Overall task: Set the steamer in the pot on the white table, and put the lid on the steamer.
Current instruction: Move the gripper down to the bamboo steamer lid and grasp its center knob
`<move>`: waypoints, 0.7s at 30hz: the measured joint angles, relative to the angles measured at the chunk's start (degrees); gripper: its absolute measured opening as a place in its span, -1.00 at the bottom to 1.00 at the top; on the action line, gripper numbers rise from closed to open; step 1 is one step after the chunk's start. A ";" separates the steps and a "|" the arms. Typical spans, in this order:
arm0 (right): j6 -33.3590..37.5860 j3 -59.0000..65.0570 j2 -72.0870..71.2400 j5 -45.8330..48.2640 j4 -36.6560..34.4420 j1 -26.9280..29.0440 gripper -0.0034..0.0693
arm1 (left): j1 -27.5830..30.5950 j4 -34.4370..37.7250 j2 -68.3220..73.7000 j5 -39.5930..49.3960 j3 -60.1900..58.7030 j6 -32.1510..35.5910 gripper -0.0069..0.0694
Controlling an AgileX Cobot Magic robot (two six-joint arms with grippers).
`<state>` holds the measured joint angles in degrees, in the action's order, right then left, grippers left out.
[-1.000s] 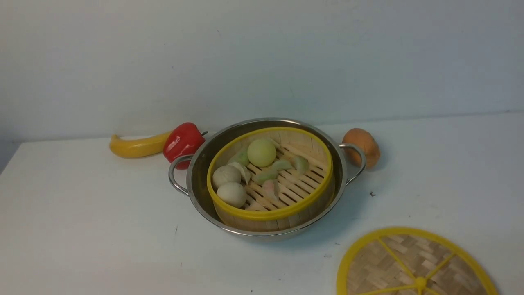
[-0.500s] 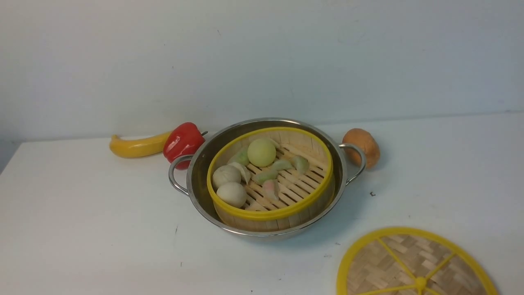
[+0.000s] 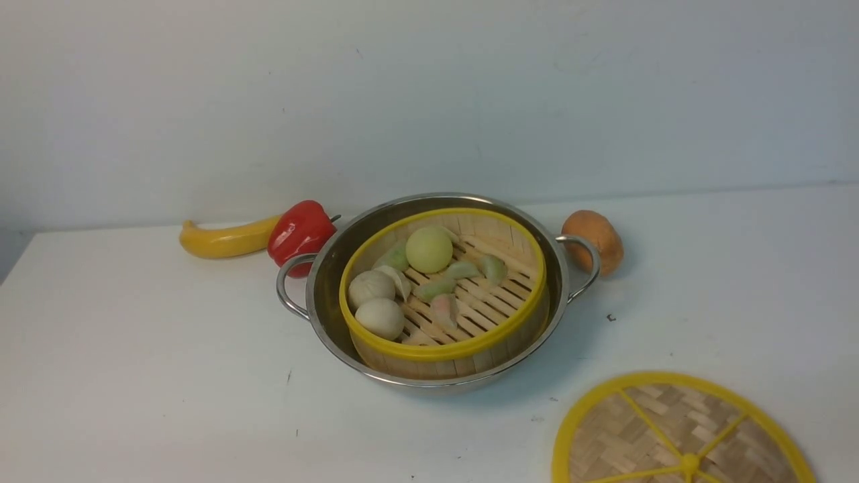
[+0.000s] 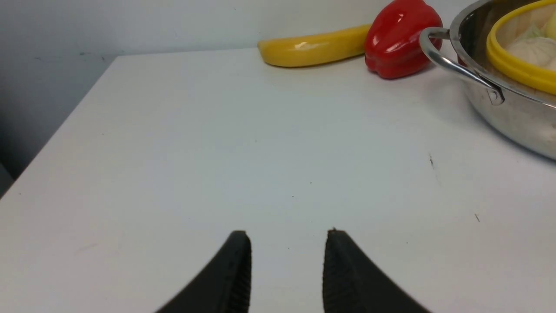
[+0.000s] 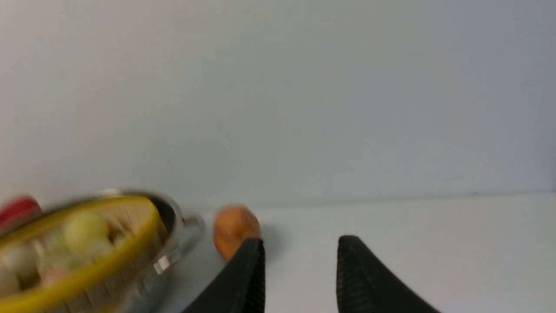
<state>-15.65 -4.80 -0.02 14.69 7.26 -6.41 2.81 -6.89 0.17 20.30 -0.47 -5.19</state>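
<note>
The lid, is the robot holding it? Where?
Nothing is held. The left gripper and right gripper have open, empty jaws; the lid lies on the white table.

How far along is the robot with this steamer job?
Done: the steamer sits inside the pot on the white table. In hand: nothing; the left gripper and right gripper are both open and empty. Left to do: the lid lies on the table, nearer the robot on its right, and must go on the steamer.

My left gripper (image 4: 288,237) hangs with its two black jaws parted and empty; my right gripper (image 5: 300,242) shows the same parted, empty pose.
</note>
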 joint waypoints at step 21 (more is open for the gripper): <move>0.94 -32.32 4.57 31.05 -25.81 0.00 -0.22 | 0.00 0.00 0.00 0.00 0.00 0.00 -0.19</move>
<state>-14.71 -37.12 4.55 45.73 -18.55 -6.41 2.81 -6.89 0.17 20.30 -0.47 -5.19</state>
